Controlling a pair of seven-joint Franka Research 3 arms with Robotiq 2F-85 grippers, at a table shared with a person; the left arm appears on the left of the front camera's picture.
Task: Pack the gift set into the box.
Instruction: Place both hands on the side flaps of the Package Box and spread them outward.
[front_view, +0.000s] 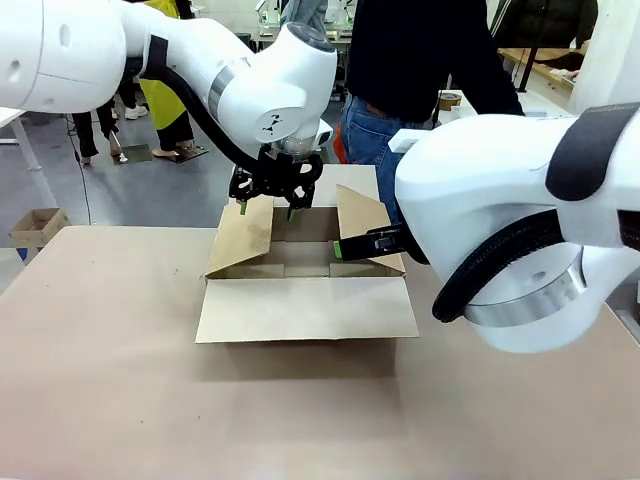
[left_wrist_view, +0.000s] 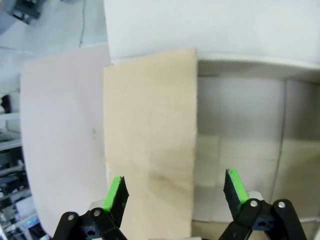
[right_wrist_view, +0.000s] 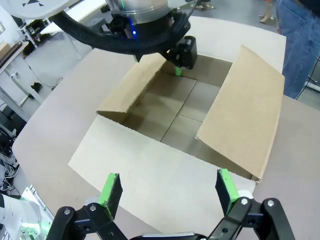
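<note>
Box (front_view: 305, 308) looked light but stiff, flaps floppy, so I'd pinch a flap edge. Left claw (left_wrist_view: 175, 187) and right claw (right_wrist_view: 167, 182) were both spread wide.

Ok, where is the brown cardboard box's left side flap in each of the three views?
Front view: the brown cardboard box's left flap stands tilted, left of centre.
Left wrist view: the flap runs up the middle, its right edge between the fingers of the left tool.
Right wrist view: the flap slopes at upper left.
Shared landmark: the left tool, poised over this flap.
</note>
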